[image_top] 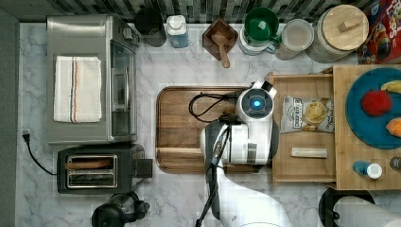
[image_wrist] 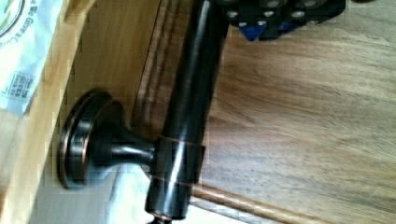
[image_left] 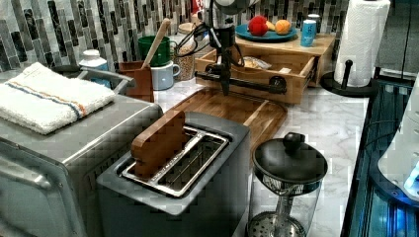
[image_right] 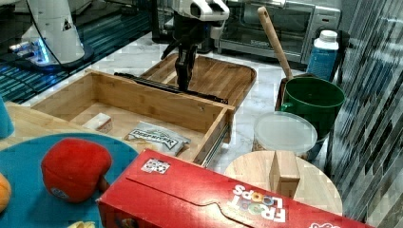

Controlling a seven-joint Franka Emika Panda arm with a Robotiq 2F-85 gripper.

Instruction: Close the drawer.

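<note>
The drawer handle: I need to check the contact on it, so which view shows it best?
The wrist view: the dark handle fills it, post included. Right and left views show it as a thin bar at the end effector; the top view hides it under the arm.

This is a kitchen counter: a white marble worktop (image_top: 179,194) backed by a wall of narrow grey and black tiles (image_left: 59,29). The robot's gripper (image_right: 184,78) hangs over a dark brown wooden cutting board (image_top: 182,123). Beyond that board from the gripper stand a brushed-steel toaster oven (image_top: 90,78) with a folded white towel (image_top: 77,88) on top and a grey two-slot toaster (image_top: 97,169). Behind the gripper, along the tiles, sit a green mug (image_top: 261,23), a wood-lidded jar (image_top: 341,30) and a red cereal box (image_right: 237,199). A white paper-towel roll (image_left: 363,39) stands well off to the side.
</note>
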